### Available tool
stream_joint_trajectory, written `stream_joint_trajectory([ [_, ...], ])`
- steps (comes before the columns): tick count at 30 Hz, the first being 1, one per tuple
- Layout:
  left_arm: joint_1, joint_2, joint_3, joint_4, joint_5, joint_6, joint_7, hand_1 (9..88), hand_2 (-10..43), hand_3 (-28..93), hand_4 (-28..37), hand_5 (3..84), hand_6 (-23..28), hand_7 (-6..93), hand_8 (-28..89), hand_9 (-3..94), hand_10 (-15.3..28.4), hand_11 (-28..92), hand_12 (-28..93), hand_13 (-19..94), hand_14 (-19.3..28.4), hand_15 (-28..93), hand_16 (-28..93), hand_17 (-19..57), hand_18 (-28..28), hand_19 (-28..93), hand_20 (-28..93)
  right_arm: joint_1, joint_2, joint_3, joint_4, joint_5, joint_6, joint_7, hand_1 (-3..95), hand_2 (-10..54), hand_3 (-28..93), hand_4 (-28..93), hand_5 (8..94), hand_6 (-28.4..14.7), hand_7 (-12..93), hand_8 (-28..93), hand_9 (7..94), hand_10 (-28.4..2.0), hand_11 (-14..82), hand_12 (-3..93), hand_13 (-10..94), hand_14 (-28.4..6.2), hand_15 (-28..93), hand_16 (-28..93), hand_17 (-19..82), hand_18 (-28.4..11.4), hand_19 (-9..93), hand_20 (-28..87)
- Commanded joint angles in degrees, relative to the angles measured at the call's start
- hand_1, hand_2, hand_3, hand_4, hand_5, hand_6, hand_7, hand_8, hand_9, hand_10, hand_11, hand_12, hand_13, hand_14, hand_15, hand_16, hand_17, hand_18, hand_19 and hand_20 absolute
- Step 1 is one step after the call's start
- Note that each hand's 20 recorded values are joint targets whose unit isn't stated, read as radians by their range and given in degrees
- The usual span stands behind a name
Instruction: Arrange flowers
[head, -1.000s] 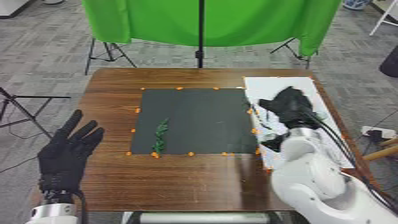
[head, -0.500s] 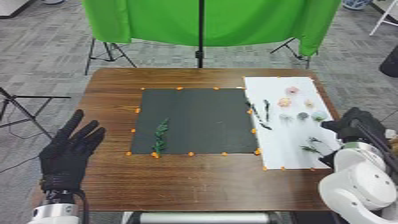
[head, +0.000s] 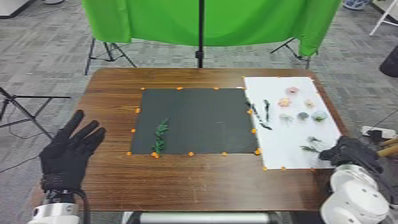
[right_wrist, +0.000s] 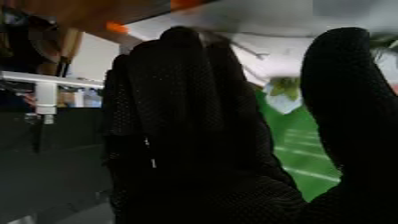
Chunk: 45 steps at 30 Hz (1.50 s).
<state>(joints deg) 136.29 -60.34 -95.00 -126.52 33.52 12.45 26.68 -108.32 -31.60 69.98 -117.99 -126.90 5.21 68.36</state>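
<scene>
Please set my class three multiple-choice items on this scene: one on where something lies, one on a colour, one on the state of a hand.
1. Near which side of the dark sheet does the leafy sprig lie?
A) right
B) left
C) far

2. What colour is the cloth hanging beyond the table?
A) green
B) red
C) blue

3. How is the robot's left hand?
A) clenched, empty
B) curled round a flower
C) fingers spread, empty

Key:
1. B: the sprig runs along the sheet's left part.
2. A: the hanging cloth is bright green.
3. C: its fingers stand apart with nothing between them.
</scene>
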Motion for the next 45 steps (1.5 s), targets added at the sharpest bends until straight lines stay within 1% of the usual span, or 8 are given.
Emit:
stream_joint_trajectory([
  [1,0.2,0.27,0.42,0.34,-0.06,0.23,0.45,18.6,7.2,80,-28.3,34.4,6.9,9.2,-9,34.5,20.7,21,10,24,28.4,49,-11,-9.1,28.4,54,-5,7.5,1.8,-5.8,4.8,-2.3,-2.2,-0.8,43.8,-9.3,72,-28,75.8,-2.9,19,-5,73.0,-15.2,41.2,17.4,70,-12.4,70,14,32,-25.3,91,9],
  [4,0.3,0.27,0.16,0.24,-0.01,0.18,0.27,18.7,7.2,80,-28.3,34.4,6.9,9.2,-9,34.6,20.8,21,10,24,28.4,49,-11,-9.1,28.4,54,-5,7.1,1.5,-5.3,4.7,-4.4,-2.1,-0.8,52.0,-9.3,67,-28,85.8,-1.0,20,4,82.6,-11.5,41.7,20.7,77,-9.6,68,17,36,-23.7,93,12],
  [11,0.7,0.09,-0.49,-0.18,-0.08,0.61,-0.37,18.7,7.2,80,-28.3,34.4,6.9,9.0,-9,34.5,20.7,21,10,24,28.4,49,-12,-9.1,28.4,54,-5,6.0,0.8,-2.9,1.5,-6.1,0.4,-1.3,54.5,-9.5,68,-28,88.6,-1.3,19,7,84.8,-11.2,41.5,22.7,79,-8.6,70,19,38,-23.4,93,20],
  [15,0.7,0.79,-0.72,-0.46,-0.31,1.05,-0.18,18.8,7.2,80,-28.3,34.4,6.9,9.1,-9,34.6,20.7,21,10,24,28.4,49,-12,-9.2,28.4,54,-5,7.2,0.0,-2.8,-2.6,-7.7,1.6,-2.9,54.4,-9.5,69,-28,89.4,-1.6,19,8,86.4,-12.0,43.3,22.1,80,-8.7,71,19,39,-23.6,93,23],
  [22,1.1,0.24,-1.65,-0.86,0.01,1.18,-0.93,18.8,7.3,80,-28.3,34.5,6.9,9.2,-9,34.6,20.7,21,10,24,28.4,49,-12,-9.2,28.4,54,-5,22.6,-6.2,-14.9,-7.3,-5.4,2.2,-7.8,53.6,-9.5,72,-28,90.4,-2.2,18,9,87.4,-12.7,44.2,21.4,81,-9.2,72,19,39,-24.2,93,28],
  [33,0.1,-0.26,-2.07,-0.93,0.64,0.85,-2.59,18.9,7.4,80,-28.3,34.4,6.9,9.1,-9,34.6,20.8,21,10,23,28.4,50,-12,-9.2,28.4,54,-5,49.3,-21.6,-44.3,3.2,-2.7,-2.4,-12.3,53.3,-9.5,72,-28,91.0,-2.4,18,10,88.1,-12.9,45.2,21.3,81,-9.4,73,20,40,-24.6,93,31],
  [39,0.2,-0.81,-2.78,-1.16,1.18,1.23,-3.29,19.0,7.3,80,-28.3,34.5,7.0,9.1,-9,34.6,20.8,21,10,23,28.4,50,-12,-9.2,28.4,54,-5,53.6,-26.3,-49.7,8.7,-1.1,-6.9,-12.8,51.8,-9.5,71,-28,91.5,-2.1,18,10,88.5,-12.4,46.5,21.6,82,-9.6,73,20,40,-25.1,93,33],
  [45,-0.8,-1.61,-3.01,-0.87,1.94,0.35,-4.61,19.1,7.2,80,-28.3,34.6,7.0,9.2,-9,34.6,20.7,21,10,24,28.4,50,-12,-9.2,28.4,54,-5,55.8,-30.1,-52.3,13.0,0.7,-11.9,-11.6,49.9,-9.5,71,-27,92.6,-2.1,19,11,89.4,-12.2,47.8,21.6,82,-10.0,75,20,41,-25.5,93,35],
])
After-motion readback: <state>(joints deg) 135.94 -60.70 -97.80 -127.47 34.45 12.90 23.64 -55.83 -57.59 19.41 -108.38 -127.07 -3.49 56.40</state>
